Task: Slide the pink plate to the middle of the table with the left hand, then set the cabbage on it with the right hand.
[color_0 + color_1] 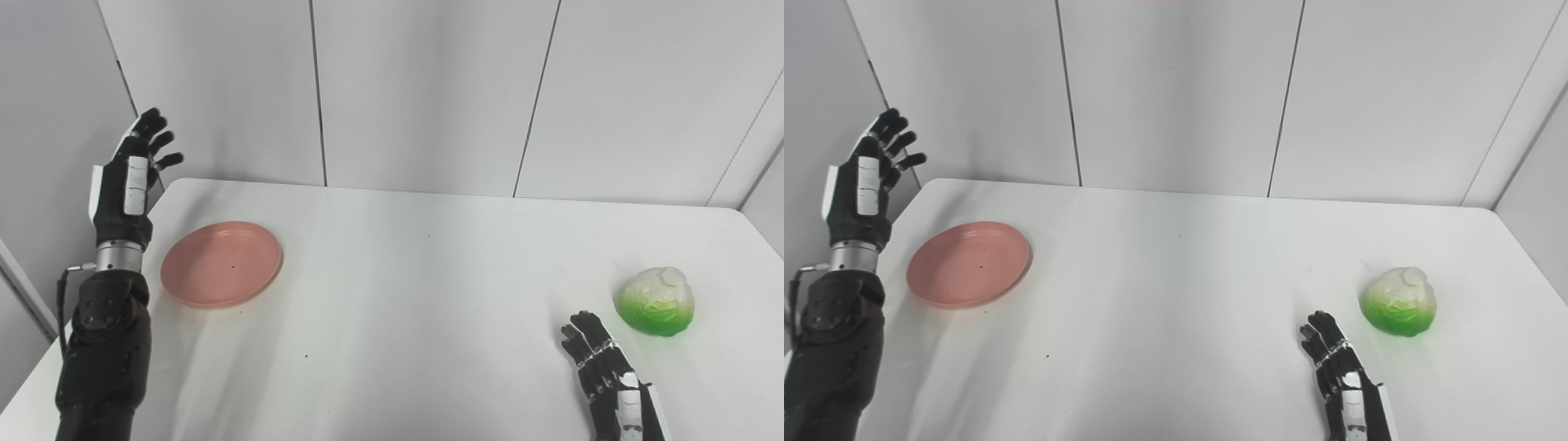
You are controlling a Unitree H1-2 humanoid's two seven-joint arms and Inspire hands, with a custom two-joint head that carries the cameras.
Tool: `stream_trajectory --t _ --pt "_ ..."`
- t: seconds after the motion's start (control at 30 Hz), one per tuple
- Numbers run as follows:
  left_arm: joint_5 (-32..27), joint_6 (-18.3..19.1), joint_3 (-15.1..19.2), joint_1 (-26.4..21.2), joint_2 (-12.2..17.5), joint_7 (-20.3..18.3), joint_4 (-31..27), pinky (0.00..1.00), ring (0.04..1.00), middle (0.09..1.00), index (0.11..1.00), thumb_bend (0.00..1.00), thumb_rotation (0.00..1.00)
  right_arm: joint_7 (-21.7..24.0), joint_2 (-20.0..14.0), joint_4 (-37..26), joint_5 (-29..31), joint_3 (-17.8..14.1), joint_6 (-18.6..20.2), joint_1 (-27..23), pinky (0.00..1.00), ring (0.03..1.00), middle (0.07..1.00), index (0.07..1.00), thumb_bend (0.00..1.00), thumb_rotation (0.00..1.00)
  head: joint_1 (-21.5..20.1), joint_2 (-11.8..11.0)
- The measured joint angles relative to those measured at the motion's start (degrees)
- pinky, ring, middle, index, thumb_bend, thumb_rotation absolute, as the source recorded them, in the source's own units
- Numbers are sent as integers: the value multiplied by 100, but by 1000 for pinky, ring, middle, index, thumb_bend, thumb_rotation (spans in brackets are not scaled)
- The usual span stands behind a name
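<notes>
Nothing done: pink plate (221,264) at table's left, cabbage (656,301) untouched; our left hand (131,177) and right hand (603,367) open, empty.

Right hand (603,373) — wrist and arm cut off by bottom edge. Table (1176,294) — near edge and right corner out of frame.

Black left hand (130,184) with dark segmented fingers (160,142), faced on the back with a white rectangular panel and edged in white along the outer side. Joined by a bright metal wrist ring (119,256) to a matte black forearm (104,349) studded with small round screws, a thin black cable (63,288) looping off beside it. Matched in black with white plates and pale knuckle markings by the right hand (603,367).
</notes>
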Motion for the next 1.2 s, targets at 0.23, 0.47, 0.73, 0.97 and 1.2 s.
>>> stream_trajectory --t 0.23,0.47,0.73,0.97,1.2 --pt "-94 -305 92 -391 308 -65 1388 751 868 880 870 1000 904 3 -6 -4 -1 -10 -10 13 915 871 879 848 891 909 0 26" --pt "-492 -409 260 -725 325 -240 2513 736 830 845 826 989 866 11 -5 -18 -5 -6 -10 19 903 866 873 841 910 900 -62 79" --pt "-505 -809 160 -871 331 -357 3622 749 818 823 832 1000 834 10 -6 -41 -32 -2 -10 36 889 860 868 836 910 899 -88 132" --pt "-541 -822 88 -892 294 -622 3855 734 828 832 854 1000 832 10 -7 -82 -45 -3 -8 68 888 862 869 841 908 906 -123 167" --pt "-517 -832 -37 -918 267 -660 4101 722 849 846 859 985 853 9 -9 -113 -46 -4 -6 93 886 862 867 842 910 909 -149 211"
